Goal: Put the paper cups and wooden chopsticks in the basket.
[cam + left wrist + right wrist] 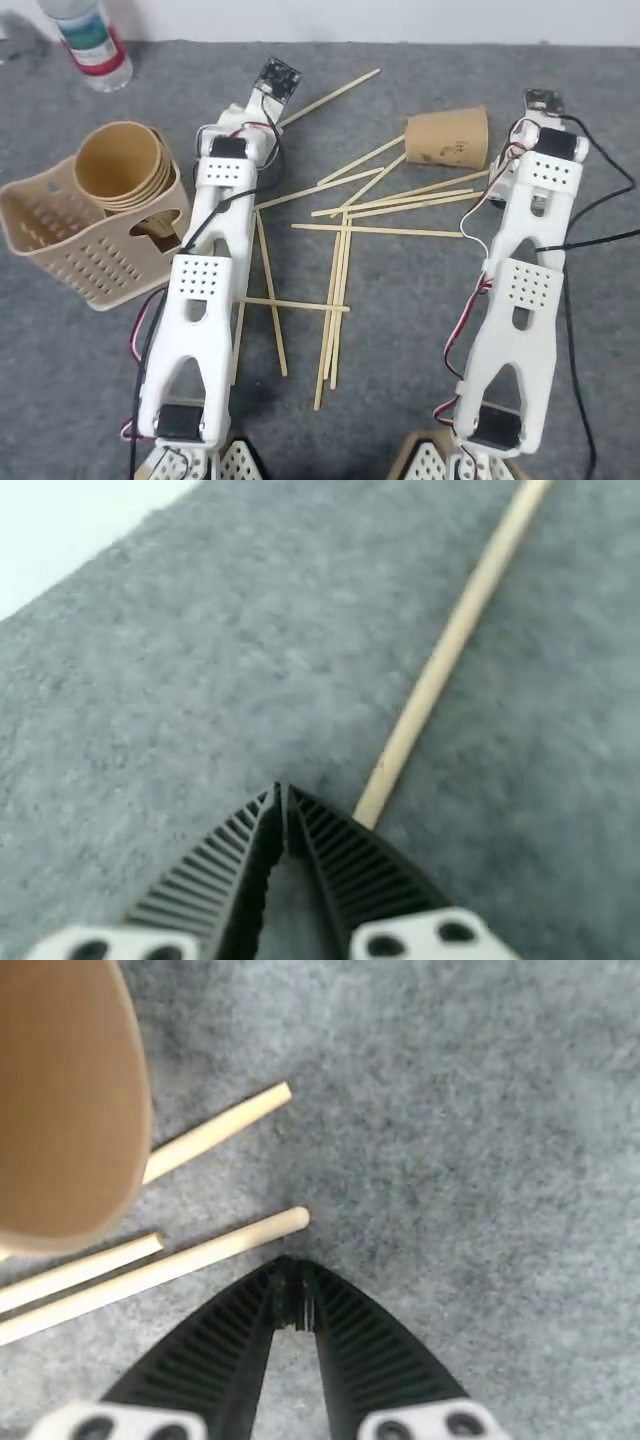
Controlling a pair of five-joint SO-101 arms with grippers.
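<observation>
Well apart, left end effector [283,794], right end effector [293,1266], closed beside chopsticks [375,230].

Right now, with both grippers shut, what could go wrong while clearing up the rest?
1. The paper cup lies on its side beside the right gripper; a nudge could roll it away.
2. The chopsticks cross and overlap, so lifting one may drag others along.
3. The stacked cups crowd the basket, so long chopsticks added to it might tip out.

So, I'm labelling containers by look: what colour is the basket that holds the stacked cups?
The basket is beige, its wall dotted with small holes; the high view shows it best.
</observation>
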